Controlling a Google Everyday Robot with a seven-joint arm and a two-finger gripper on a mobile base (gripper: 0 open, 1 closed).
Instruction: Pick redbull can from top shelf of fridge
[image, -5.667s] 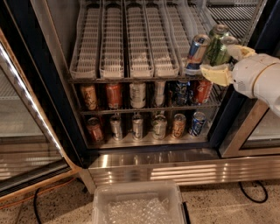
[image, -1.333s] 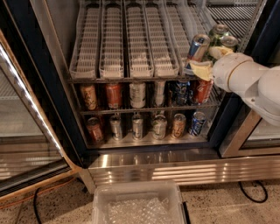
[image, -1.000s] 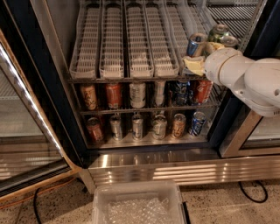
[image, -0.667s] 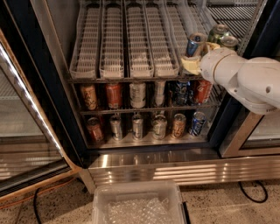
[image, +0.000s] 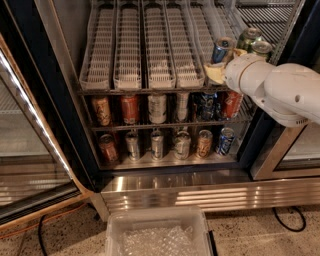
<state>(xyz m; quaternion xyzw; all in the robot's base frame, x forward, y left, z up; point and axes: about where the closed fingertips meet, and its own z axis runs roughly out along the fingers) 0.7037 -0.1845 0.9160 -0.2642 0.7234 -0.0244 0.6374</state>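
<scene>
The redbull can (image: 221, 49), slim and blue-and-silver, stands in the right lane of the sloped top shelf (image: 145, 55) of the fridge (image: 175, 192). Two wider green cans (image: 254, 42) stand just right of it. My white arm reaches in from the right, and my gripper (image: 216, 74) is at the shelf's front edge, right below the can and hiding its lower part. I cannot tell if it touches the can.
Two lower wire racks (image: 165, 122) hold rows of cans. A glass door (image: 30, 165) stands open at the left. A clear plastic bin (image: 157, 235) sits on the floor in front of the steel base. A black cable (image: 287, 222) lies at the right.
My arm has moved left and deeper into the fridge, so the wrist now covers the lower part of the redbull can. The cans on the lower racks have not moved.
</scene>
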